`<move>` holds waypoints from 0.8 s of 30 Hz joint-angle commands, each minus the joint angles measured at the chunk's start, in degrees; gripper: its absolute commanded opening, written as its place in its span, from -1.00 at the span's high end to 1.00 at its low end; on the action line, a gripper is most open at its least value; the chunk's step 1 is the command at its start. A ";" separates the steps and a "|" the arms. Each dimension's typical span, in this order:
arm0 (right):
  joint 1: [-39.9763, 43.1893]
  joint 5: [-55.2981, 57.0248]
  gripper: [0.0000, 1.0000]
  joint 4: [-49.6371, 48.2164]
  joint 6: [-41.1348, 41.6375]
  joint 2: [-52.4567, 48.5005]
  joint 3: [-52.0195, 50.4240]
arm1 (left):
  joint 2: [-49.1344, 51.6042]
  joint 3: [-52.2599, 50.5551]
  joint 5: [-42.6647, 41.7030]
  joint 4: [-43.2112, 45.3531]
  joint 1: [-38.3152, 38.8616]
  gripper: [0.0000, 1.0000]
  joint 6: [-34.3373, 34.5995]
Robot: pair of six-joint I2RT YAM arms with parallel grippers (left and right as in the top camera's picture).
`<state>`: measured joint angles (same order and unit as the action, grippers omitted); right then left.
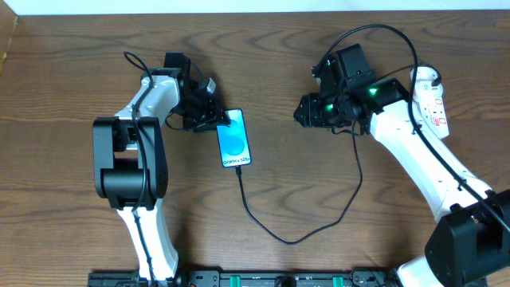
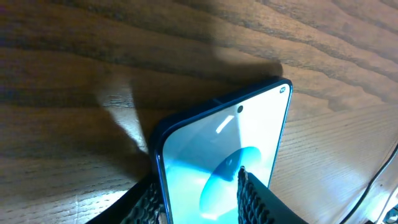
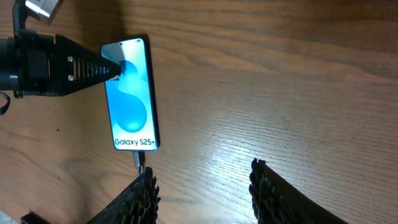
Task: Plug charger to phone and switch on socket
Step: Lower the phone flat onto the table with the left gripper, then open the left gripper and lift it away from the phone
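The phone (image 1: 235, 142) lies flat left of centre, its light-blue screen lit; it also shows in the left wrist view (image 2: 217, 155) and the right wrist view (image 3: 130, 93). The charger's black cable (image 1: 275, 233) loops from the phone's bottom edge toward the right arm, and its connector (image 3: 138, 160) sits in the phone's port. My left gripper (image 1: 217, 119) (image 2: 198, 193) is at the phone's top left corner, fingers apart, one by the left edge, one over the screen. My right gripper (image 1: 304, 112) (image 3: 202, 186) is open and empty, right of the phone. The white socket strip (image 1: 434, 104) lies far right.
The left arm's black elbow (image 1: 191, 280) stands left of the phone. The right arm (image 1: 414, 151) crosses above the cable and hides its far end near the strip. A black rail (image 1: 255, 279) runs along the table's front edge.
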<state>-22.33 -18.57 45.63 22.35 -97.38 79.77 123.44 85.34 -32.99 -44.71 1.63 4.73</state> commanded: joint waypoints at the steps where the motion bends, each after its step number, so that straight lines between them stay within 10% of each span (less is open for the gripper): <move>1: -0.26 0.26 0.05 0.26 -1.27 1.51 1.05 | 1.62 -0.68 7.17 0.33 -0.70 0.07 0.31; 24: 2.75 0.00 0.05 0.04 -3.32 1.53 1.07 | -26.47 -0.66 7.13 -2.54 -8.24 -0.04 3.63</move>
<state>-20.73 -18.59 45.60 20.91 -97.38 79.77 103.74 84.40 -26.57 -46.46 -5.67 6.22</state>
